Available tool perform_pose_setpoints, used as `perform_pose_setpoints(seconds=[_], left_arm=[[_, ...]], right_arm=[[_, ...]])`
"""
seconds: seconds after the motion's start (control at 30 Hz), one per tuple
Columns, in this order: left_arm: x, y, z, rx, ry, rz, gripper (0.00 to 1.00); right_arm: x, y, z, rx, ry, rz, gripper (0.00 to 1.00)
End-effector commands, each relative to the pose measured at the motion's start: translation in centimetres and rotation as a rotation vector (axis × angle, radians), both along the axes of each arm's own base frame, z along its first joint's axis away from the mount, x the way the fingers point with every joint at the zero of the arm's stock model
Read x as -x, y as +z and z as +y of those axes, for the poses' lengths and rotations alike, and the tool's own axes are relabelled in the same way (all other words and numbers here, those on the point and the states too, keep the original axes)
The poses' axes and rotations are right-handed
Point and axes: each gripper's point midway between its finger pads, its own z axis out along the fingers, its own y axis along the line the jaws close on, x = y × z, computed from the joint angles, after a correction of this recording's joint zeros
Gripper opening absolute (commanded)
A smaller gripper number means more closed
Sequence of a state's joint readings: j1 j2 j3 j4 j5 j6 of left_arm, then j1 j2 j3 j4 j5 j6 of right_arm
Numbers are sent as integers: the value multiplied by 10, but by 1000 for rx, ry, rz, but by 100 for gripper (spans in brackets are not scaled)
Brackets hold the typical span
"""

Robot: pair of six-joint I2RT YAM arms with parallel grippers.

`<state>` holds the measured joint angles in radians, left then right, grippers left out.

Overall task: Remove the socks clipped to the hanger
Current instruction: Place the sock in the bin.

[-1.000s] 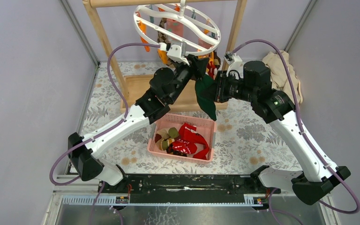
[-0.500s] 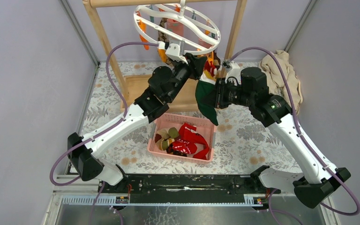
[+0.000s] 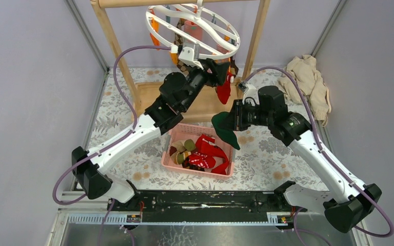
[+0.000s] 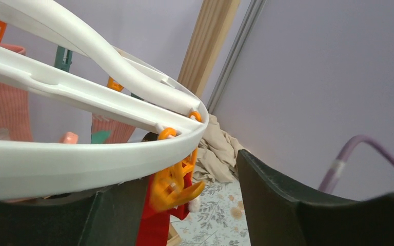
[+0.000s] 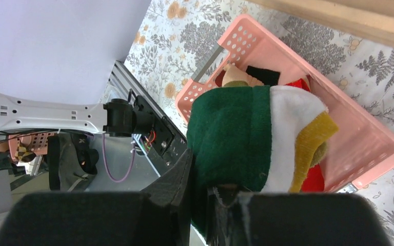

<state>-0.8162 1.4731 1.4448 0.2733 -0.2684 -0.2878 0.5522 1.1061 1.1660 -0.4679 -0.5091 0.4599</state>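
The white ring hanger (image 3: 149,21) hangs from the wooden rack, with several socks clipped under it, among them a pink one (image 3: 193,31) and a red one (image 3: 224,91). My left gripper (image 3: 220,69) is open at the ring's near rim. In the left wrist view its jaws (image 4: 184,215) straddle an empty orange clip (image 4: 177,184) in front of the red sock (image 4: 154,228) under the ring (image 4: 82,164). My right gripper (image 3: 236,119) is shut on a dark green sock (image 3: 225,128) with white and yellow bands (image 5: 231,133), free of the hanger, above the pink basket (image 5: 369,133).
The pink basket (image 3: 170,148) on the floral table holds several removed socks. The wooden rack frame (image 3: 113,41) stands behind it on its base (image 3: 151,95). A beige cloth heap (image 3: 308,82) lies at the back right. Purple cables loop off both arms.
My right gripper has pulled the green sock off the hanger and carried it down and toward the basket. The hanger swung slightly left. My left gripper stays at the ring.
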Motion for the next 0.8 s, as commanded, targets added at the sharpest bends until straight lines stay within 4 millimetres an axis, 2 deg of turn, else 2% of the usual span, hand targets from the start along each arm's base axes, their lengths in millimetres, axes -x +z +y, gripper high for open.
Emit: perform_pose_setpoints(seconds=[0.0,0.23,0.37,0.5,0.77], left_arm=[[9,15,12,33,-13,-23,71],[26,1,12,34,-77,13,75],[39,-8,14,32,-110,39,82],[49,-16,20,32,-111,61,98],[74,-34,40,35,-114,102,99]], right_arm=[[8,4,9,-56,67,-22,18],[8,-35,13,-21,79,45,20],[10,-63,18,5,90,91,20],[9,-92,21,41,82,120,20],[2,-149,25,154,27,137,25]])
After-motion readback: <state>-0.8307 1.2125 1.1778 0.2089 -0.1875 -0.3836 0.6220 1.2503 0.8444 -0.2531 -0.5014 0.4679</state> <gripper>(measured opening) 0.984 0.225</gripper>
